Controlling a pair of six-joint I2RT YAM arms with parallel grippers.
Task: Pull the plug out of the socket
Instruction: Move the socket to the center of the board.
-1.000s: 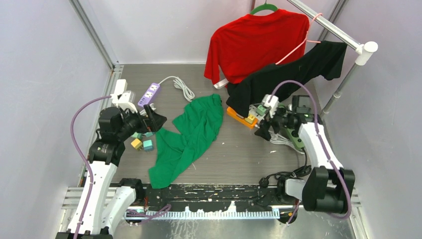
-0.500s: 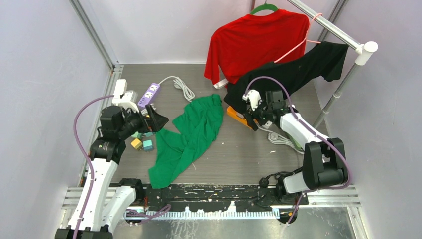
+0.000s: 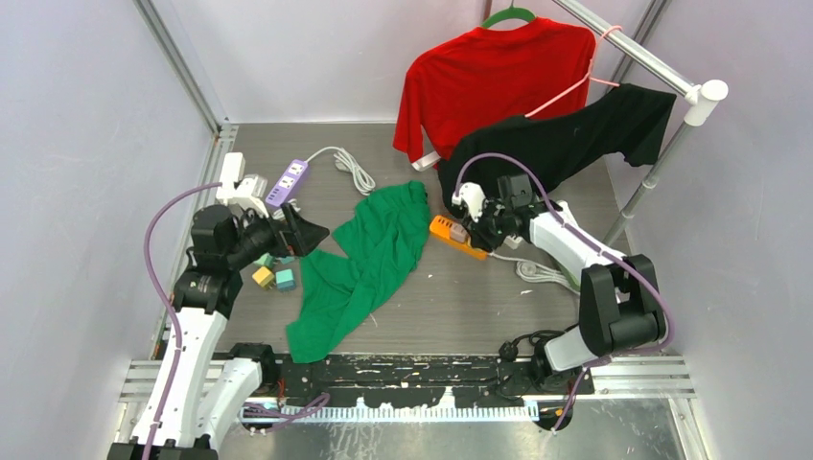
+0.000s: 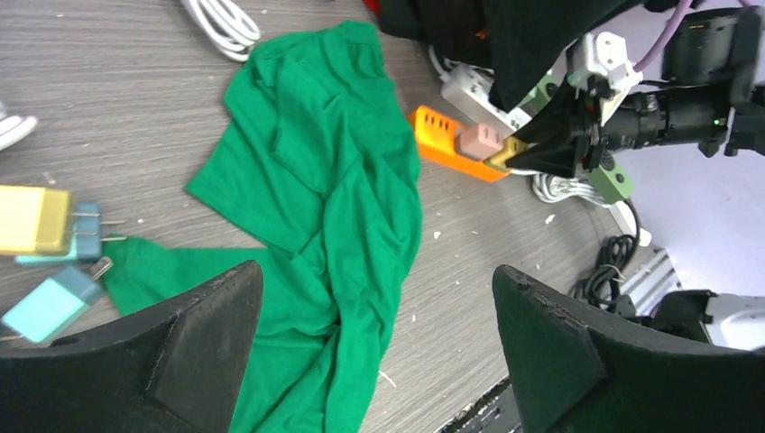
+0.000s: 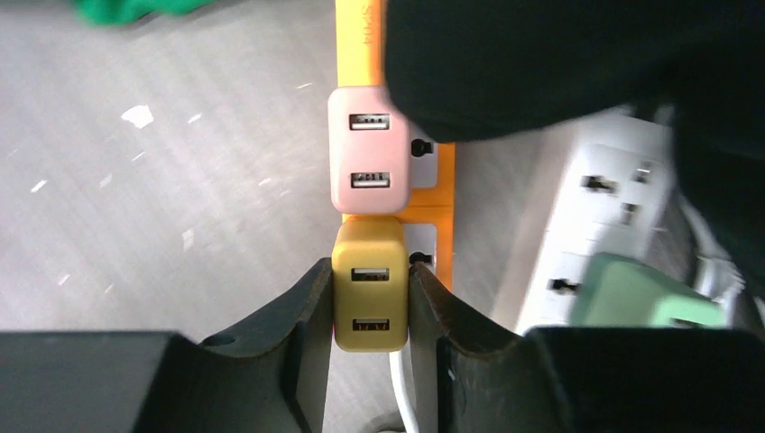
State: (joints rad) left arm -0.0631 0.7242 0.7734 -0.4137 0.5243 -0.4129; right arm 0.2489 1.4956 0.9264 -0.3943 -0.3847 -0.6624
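Black cable [image 3: 522,345] lies coiled at the near edge of the tabletop [image 3: 451,307], beside the right arm's base; not part of the job.

Green shirt [image 3: 369,254] is crumpled mid-tabletop, between the two arms.

Left hand [image 4: 374,280]: fingers spread wide, holding nothing, hovering above a cluster of loose plugs [image 3: 273,273] on the left side. It looks across at the work and is well apart from it. Judgement: parked as a spare.

Right hand [image 5: 368,280]: fingers pressed onto the two flanks of the yellow plug [image 5: 370,287]. It pinches the body and leaves the face with the two ports clear. The plug sits seated in the end socket of the orange strip [image 5: 354,36], which lies flat just past the green shirt. The pink plug [image 5: 363,149] sits in the next socket, touching the yellow one, which is probably why the grip is on the sides.

Judgement: grasp made, pull not yet done. The strip is not held down, so it may lift with the plug.

White strip [image 5: 595,207] with a pale green plug [image 5: 640,293] lies just beside the orange one. The black shirt [image 5: 559,63] hangs over part of both.

Farther back, a purple strip [image 3: 288,182] lies at the left, and a red shirt [image 3: 494,81] hangs on the rail [image 3: 623,43].
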